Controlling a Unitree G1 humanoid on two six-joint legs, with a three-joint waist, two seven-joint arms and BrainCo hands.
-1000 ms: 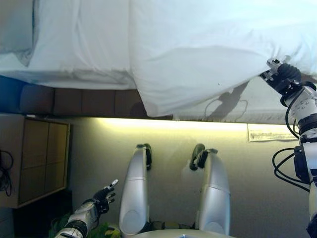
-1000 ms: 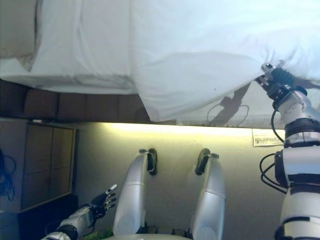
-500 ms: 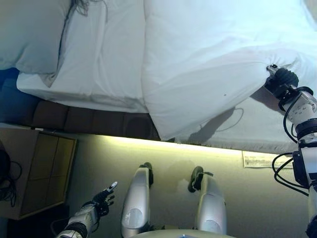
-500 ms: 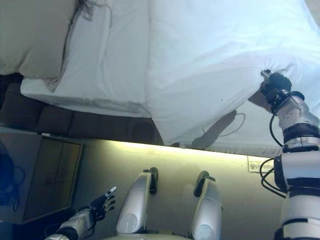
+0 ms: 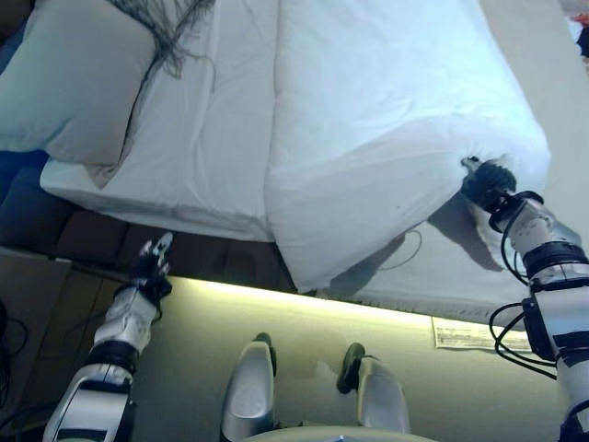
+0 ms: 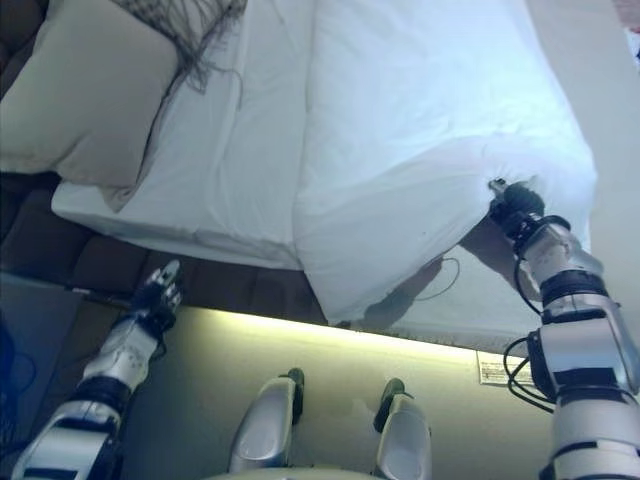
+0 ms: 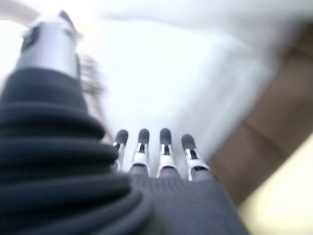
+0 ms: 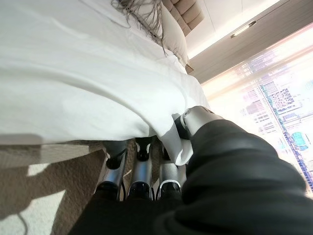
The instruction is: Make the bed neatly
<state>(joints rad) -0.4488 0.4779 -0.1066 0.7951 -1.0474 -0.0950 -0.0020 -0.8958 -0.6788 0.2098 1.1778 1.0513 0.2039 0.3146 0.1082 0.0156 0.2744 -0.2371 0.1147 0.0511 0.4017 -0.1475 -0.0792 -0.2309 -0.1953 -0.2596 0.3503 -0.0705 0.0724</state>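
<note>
A white duvet lies over the right part of the bed, its near corner hanging over the side. The white sheet is bare to its left. My right hand is shut on the duvet's lifted near edge; in the right wrist view its fingers curl round a fold of the duvet. My left hand is open and empty by the bed's padded side, below the sheet's edge. In the left wrist view its fingers are straight, facing the sheet.
A pillow lies at the bed's left end with a dark fringed throw beside it. The brown padded bed base has a lit strip under it. A wooden nightstand stands at the lower left. A paper label lies on the floor.
The camera has tilted up over the bed. My left hand has risen from low beside me to the bed's side. My right hand has carried the duvet's edge a little leftward.
</note>
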